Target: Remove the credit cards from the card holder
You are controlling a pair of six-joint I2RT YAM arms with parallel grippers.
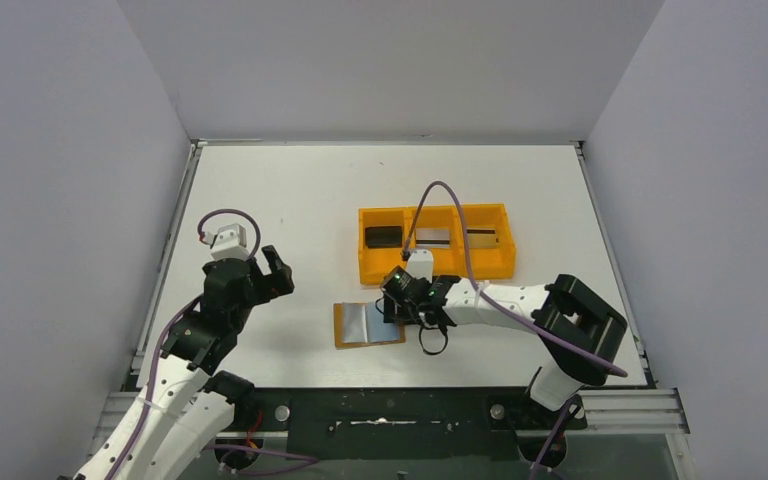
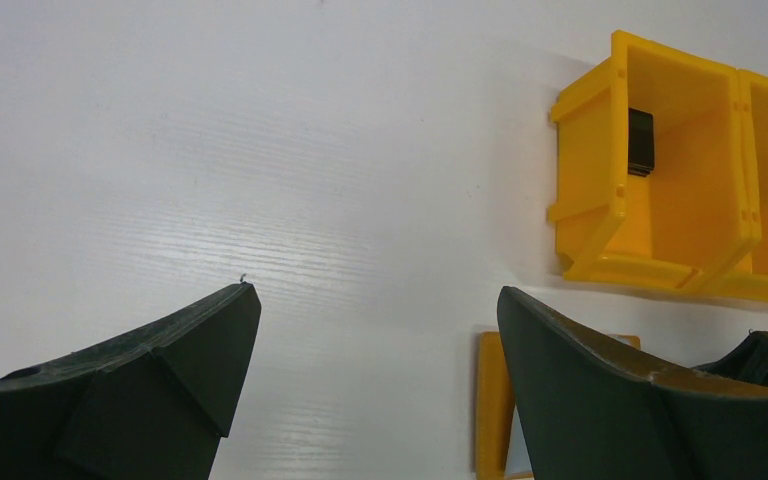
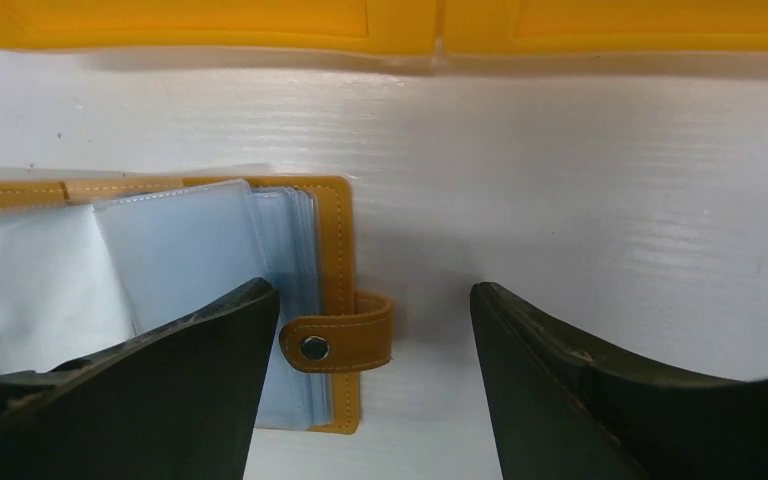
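right tool (image 3: 372, 295) gapes over the unfolded card holder (image 3: 336, 230) — tray (image 3: 260, 25) just beyond.

Table (image 1: 290, 190): white, matt, faint grain; fills the centre of the top view.
Back wall (image 1: 390, 60): plain pale grey panel, upper centre, meeting the table's far edge.
Left wall (image 1: 50, 180): same panel, left of frame.
Right wall (image 1: 720, 150): same panel, right of frame.
Rail (image 1: 620, 405): aluminium profile, lower right, along the near edge.
Plate (image 1: 380, 410): black, bottom centre.
Light: even, overhead; soft sheen on the table, short shadows.
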